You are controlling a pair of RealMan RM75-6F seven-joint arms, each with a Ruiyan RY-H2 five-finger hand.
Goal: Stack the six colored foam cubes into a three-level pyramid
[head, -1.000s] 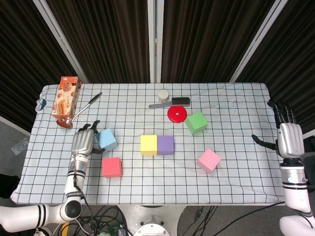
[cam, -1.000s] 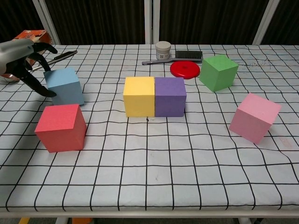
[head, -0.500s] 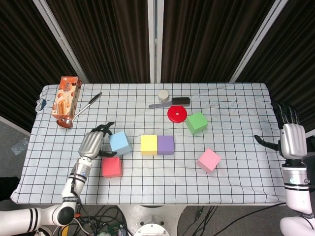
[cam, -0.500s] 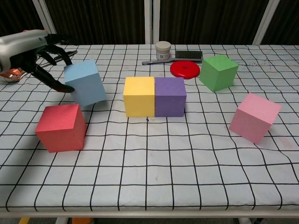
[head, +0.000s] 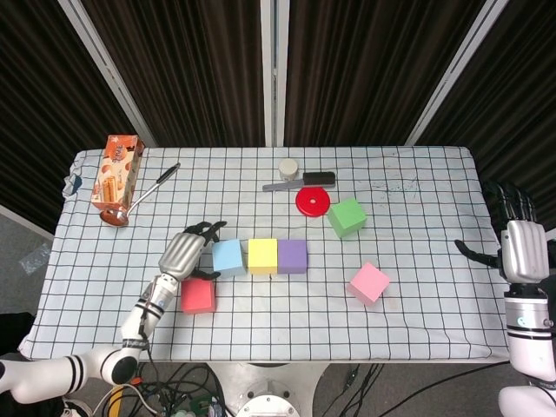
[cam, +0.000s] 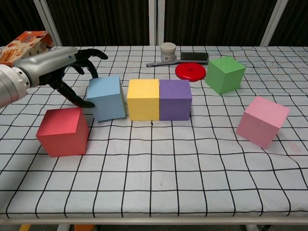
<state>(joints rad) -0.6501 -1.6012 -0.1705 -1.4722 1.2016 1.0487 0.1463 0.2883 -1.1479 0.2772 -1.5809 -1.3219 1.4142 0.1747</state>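
My left hand [head: 182, 254] [cam: 57, 65] pushes the blue cube [head: 228, 257] [cam: 107, 97] from its left side, thumb low and fingers over the back. The blue cube stands on the table just left of the yellow cube [head: 262, 255] [cam: 143, 98], a thin gap between them. The purple cube [head: 292, 255] [cam: 175, 98] touches the yellow one on its right. A red cube [head: 198, 295] [cam: 62, 131] sits in front of my left hand. The green cube [head: 347, 216] [cam: 224, 73] and pink cube [head: 369, 282] [cam: 262, 120] lie apart to the right. My right hand [head: 521, 248] hangs open past the table's right edge.
Behind the row lie a red disc [head: 313, 201] [cam: 190, 71], a brush [head: 304, 181] and a small white jar [head: 288, 167] [cam: 168, 50]. A snack box [head: 117, 169] [cam: 24, 43] and a ladle [head: 143, 195] sit at the far left.
My left hand has pushed the blue cube rightward, from beside the red cube to just left of the yellow cube, and it now stands level. The right hand drifted slightly outward.
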